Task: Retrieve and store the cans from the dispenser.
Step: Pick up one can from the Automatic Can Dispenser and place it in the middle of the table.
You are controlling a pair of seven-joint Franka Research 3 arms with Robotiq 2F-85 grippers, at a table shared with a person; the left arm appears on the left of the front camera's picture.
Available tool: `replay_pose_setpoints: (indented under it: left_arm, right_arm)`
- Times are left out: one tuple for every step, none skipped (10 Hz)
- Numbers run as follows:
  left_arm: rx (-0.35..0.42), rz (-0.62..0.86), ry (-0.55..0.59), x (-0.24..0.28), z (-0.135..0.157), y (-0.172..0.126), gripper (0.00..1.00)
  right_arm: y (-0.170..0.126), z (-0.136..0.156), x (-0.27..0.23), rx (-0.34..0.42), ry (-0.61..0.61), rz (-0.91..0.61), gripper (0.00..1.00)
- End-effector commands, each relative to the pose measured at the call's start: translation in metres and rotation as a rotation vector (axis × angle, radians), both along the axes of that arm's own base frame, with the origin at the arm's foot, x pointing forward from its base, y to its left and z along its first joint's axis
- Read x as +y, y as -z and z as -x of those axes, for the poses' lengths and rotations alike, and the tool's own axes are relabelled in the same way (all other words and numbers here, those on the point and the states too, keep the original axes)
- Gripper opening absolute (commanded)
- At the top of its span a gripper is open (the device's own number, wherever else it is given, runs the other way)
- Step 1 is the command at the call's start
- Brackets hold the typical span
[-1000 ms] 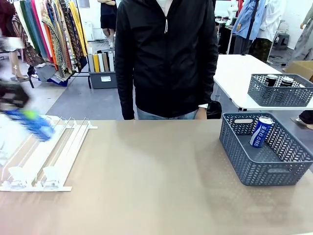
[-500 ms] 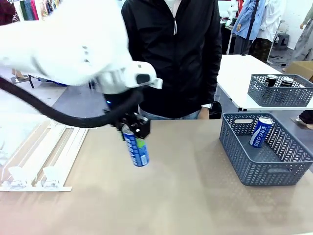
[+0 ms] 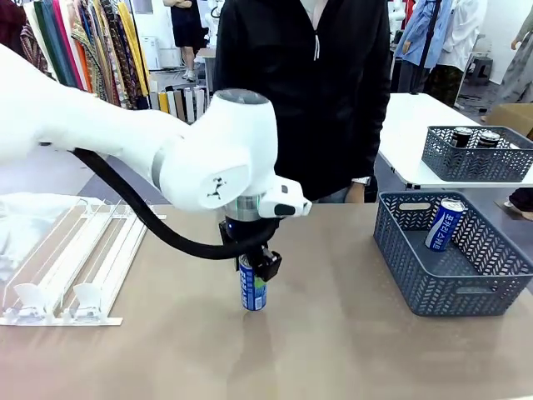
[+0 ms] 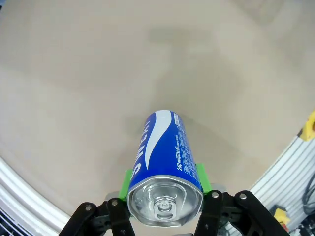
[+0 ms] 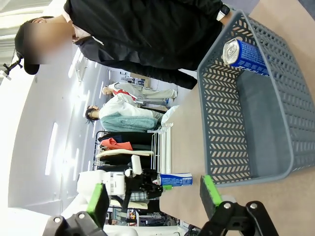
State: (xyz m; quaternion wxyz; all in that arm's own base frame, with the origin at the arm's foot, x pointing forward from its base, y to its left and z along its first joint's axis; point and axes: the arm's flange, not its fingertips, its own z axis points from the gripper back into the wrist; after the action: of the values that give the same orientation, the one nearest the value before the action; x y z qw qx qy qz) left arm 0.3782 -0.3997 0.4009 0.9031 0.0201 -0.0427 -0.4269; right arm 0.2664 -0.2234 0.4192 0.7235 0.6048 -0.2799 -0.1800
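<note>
My left gripper [image 3: 254,268] is shut on a blue can [image 3: 252,289] with white lettering, held upright near its top at the middle of the table, its base at or just above the surface. From the left wrist, the can [image 4: 165,162] sits between the green pads [image 4: 203,176] with its silver top toward the camera. The white and clear dispenser [image 3: 71,267] lies at the table's left. Another blue can [image 3: 444,223] leans inside the grey-blue basket [image 3: 454,287] on the right. My right gripper [image 5: 153,196] is open with nothing between its fingers, facing that basket [image 5: 246,123] and its can [image 5: 243,53].
A person in a black jacket [image 3: 300,92] stands at the far side of the table, hands down. On a white table behind, a second grey basket [image 3: 479,162] holds black cans. Bare tabletop lies between the held can and the basket.
The left arm has swung from the dispenser at the left to the table's middle, carrying the blue can, and has lowered it toward the surface.
</note>
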Motion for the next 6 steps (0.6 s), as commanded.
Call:
replay_pose_setpoints:
  left_arm:
    - [-0.015, -0.001, -0.053, -0.0091, -0.0105, -0.0056, 0.0]
    - [-0.011, 0.011, -0.087, -0.0117, -0.0118, -0.0044, 0.0]
    - [0.003, 0.022, -0.131, -0.0134, -0.016, -0.0015, 0.0]
    - [0.013, 0.043, -0.168, -0.0126, -0.0183, 0.0001, 0.0]
    - [0.009, 0.042, -0.18, -0.0127, -0.019, 0.0001, 0.0]
    - [0.018, 0.045, -0.186, -0.0122, -0.0191, -0.0001, 0.0]
  right_arm:
    - [-0.002, -0.0003, -0.0014, -0.01, -0.005, 0.005, 1.0]
    - [-0.002, -0.0003, -0.0014, -0.01, -0.005, 0.005, 1.0]
    - [-0.002, -0.0003, -0.0014, -0.01, -0.005, 0.005, 1.0]
    - [-0.002, -0.0003, -0.0014, -0.01, -0.005, 0.005, 1.0]
    - [-0.002, -0.0003, -0.0014, -0.01, -0.005, 0.005, 1.0]
    - [-0.002, -0.0003, -0.0014, -0.01, -0.005, 0.005, 1.0]
